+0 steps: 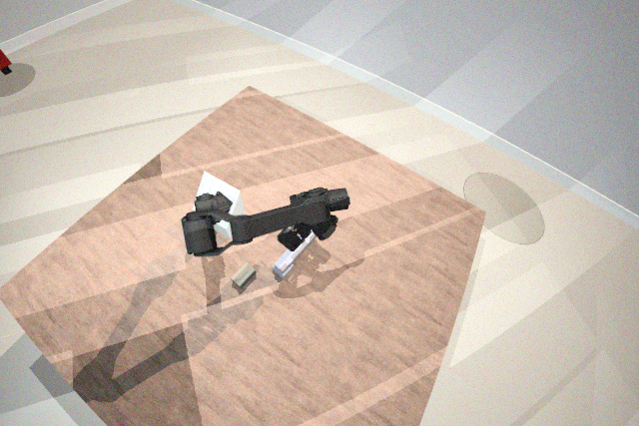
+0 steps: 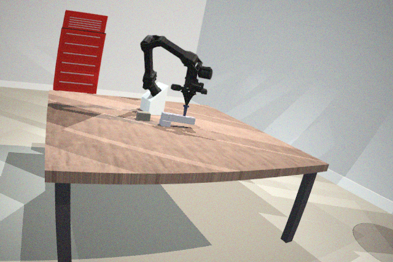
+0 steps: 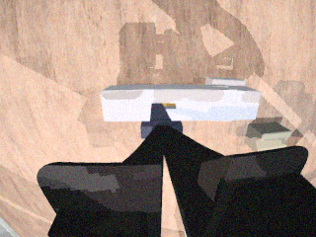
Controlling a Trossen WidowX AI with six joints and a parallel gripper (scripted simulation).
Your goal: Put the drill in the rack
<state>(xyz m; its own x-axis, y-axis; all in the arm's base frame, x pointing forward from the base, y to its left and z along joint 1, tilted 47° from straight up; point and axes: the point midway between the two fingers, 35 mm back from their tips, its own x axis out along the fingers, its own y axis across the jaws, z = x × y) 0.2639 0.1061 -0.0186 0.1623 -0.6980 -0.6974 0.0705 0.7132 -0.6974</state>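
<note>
A dark blue key (image 2: 185, 110) (image 3: 158, 114) with a crossbar stands upright at the long pale bluish-white block (image 1: 295, 257) (image 2: 180, 118) (image 3: 128, 106). My gripper (image 2: 186, 104) (image 3: 161, 130) is shut and empty, pointing down. Its tips are at the key's top and seem to touch it; the exact contact is hidden. In the top view the arm hides the key and the tips. A small yellow-brown bit (image 3: 169, 105) shows on the block beside the key's shaft; I cannot tell whether it is the drill. A small olive-grey block (image 1: 244, 275) (image 2: 143, 116) (image 3: 270, 131), perhaps the rack, sits off the pale block's end.
A white angled stand (image 1: 235, 203) (image 2: 156, 104) is at the arm's base, behind the olive-grey block in the exterior view. All of it is on the wooden table (image 1: 319, 338) (image 2: 133, 151). A red cabinet (image 2: 79, 59) stands far beyond the table.
</note>
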